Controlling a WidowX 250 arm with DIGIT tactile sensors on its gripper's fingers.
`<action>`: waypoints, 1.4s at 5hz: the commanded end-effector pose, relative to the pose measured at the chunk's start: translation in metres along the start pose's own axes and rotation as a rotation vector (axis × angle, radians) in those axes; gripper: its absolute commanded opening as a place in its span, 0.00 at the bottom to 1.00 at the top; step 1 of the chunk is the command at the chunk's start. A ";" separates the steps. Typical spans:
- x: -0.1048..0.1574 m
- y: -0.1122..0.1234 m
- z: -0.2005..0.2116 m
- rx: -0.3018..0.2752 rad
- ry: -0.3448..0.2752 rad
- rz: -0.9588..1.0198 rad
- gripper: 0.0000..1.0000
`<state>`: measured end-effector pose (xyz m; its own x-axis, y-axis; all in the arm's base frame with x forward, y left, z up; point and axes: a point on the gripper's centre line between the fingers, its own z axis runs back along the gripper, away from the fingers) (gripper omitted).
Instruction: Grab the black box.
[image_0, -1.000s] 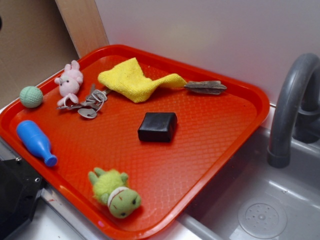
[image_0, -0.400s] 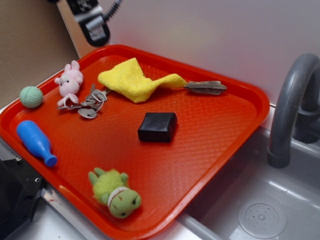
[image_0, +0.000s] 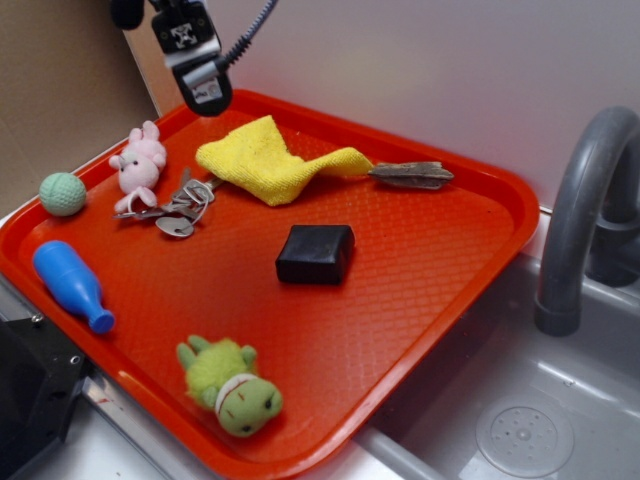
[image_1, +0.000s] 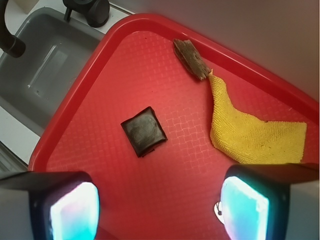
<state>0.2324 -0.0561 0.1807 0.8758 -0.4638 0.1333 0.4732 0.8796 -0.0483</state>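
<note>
Lower now than a moment ago, the gripper (image_0: 205, 95) hangs over the tray's (image_0: 420, 280) far left corner, fingers (image_1: 67, 210) spread apart and holding nothing. The black box (image_0: 315, 253) lies flat mid-tray, well apart from it, with the yellow cloth (image_0: 265, 160) beyond and the green plush (image_0: 230, 385) on the near side.

On the red, diamond-textured tray (image_0: 440, 260): a matte black box (image_0: 315, 253), yellow cloth (image_0: 262, 160), pink plush (image_0: 139, 161), green plush (image_0: 232, 386), blue pin (image_0: 70, 284), mint ball (image_0: 62, 193).
</note>
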 end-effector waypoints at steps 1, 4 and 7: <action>0.003 -0.012 0.007 0.005 -0.031 -0.032 1.00; 0.003 -0.033 -0.074 0.027 0.067 -0.385 1.00; 0.005 -0.034 -0.086 0.056 0.125 -0.404 1.00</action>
<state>0.2318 -0.0865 0.0856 0.6499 -0.7591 -0.0373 0.7600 0.6497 0.0189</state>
